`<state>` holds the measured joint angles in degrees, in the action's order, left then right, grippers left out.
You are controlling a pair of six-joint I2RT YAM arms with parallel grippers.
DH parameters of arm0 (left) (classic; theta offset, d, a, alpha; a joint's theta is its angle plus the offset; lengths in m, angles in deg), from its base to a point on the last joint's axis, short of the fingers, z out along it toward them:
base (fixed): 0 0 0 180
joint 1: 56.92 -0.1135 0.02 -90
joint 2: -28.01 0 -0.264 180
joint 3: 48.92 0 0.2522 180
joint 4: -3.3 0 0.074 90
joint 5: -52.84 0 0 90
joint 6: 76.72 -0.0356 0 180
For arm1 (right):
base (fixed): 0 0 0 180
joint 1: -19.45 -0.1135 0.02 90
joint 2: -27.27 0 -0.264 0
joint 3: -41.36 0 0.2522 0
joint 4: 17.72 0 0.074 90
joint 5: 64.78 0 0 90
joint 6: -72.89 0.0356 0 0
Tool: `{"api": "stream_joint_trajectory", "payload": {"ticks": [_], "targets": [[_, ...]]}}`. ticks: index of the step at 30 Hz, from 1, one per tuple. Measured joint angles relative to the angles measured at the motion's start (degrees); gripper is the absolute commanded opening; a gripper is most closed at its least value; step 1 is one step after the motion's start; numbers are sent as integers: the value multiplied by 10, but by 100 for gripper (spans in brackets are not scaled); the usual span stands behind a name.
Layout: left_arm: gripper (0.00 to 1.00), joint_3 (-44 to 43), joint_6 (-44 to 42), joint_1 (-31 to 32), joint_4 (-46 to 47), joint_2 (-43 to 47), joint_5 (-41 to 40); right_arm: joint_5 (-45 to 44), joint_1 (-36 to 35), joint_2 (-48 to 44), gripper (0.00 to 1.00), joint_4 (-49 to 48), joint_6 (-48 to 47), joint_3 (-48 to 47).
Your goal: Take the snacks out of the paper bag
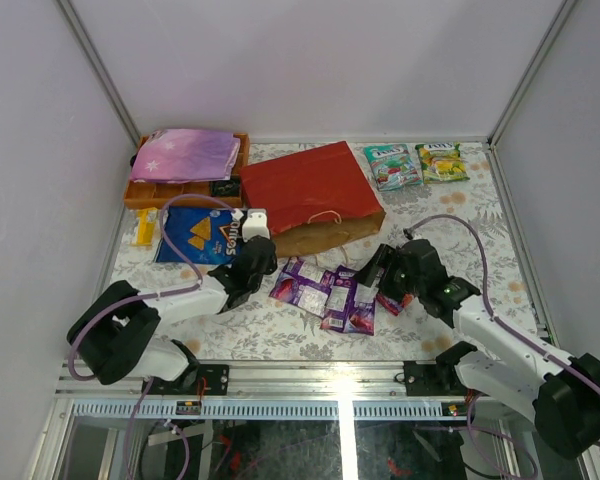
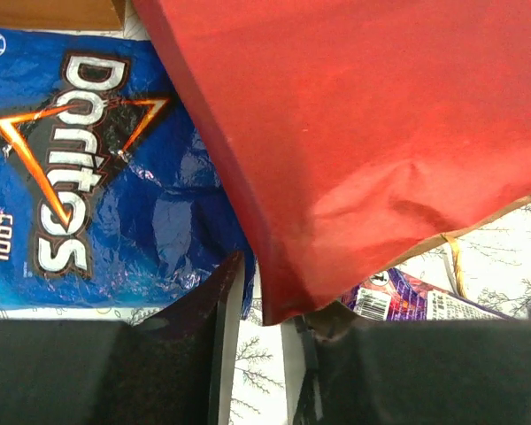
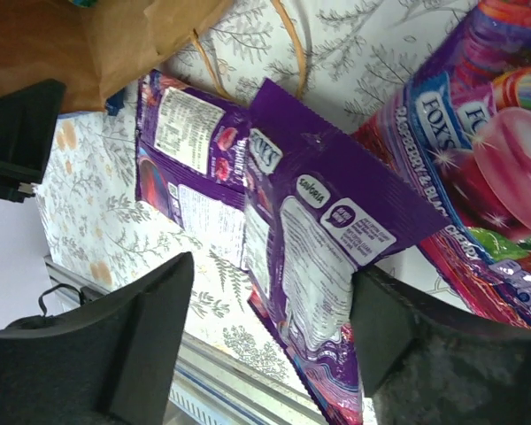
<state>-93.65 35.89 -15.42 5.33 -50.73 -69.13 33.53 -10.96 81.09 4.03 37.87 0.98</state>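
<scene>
The red paper gift bag (image 1: 310, 185) lies on its side, its brown kraft mouth turned toward my bases. My left gripper (image 2: 274, 310) sits at the bag's near-left corner with the jaws drawn narrow. The red corner lies right at the fingertips, but I cannot tell whether they actually pinch it. My right gripper (image 3: 273, 292) hovers just in front of the bag's mouth with its jaws wide and holding nothing, straddling a glossy purple snack packet (image 3: 327, 230) on the cloth. The other snacks I can see are all outside the bag. The large blue Doritos chip bag (image 2: 97, 177) lies against the bag's left side, more purple packets (image 1: 305, 285) lie before the mouth, and a pink-red Fox's packet (image 3: 487, 150) lies beside them. Two green packets (image 1: 415, 163) sit beyond the bag's right end. I cannot see into the mouth, so something may remain inside. If my left jaws only have the tip of that corner, the slick paper could slide free or crumple when I lift. The Doritos foil lies close enough to get nipped too. On the right, the purple packets overlap, so closing could take two, and the thin cord handle (image 3: 292, 44) could snag a finger.
</scene>
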Motion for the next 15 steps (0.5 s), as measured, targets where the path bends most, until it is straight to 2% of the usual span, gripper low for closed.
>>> {"api": "stream_joint_trajectory", "payload": {"ticks": [3, 9, 15], "targets": [[0, -5, -2, -4, 9, -8, 1, 0, 0, 5, 82, 2, -10, -15], [0, -20, -8, -11, 19, -8, 13, 0, 0, 7, 82, -38, -8, -29], [0, -38, -10, -16, 18, -7, 32, 4, 0, 42, 83, -129, 12, -23]]}}
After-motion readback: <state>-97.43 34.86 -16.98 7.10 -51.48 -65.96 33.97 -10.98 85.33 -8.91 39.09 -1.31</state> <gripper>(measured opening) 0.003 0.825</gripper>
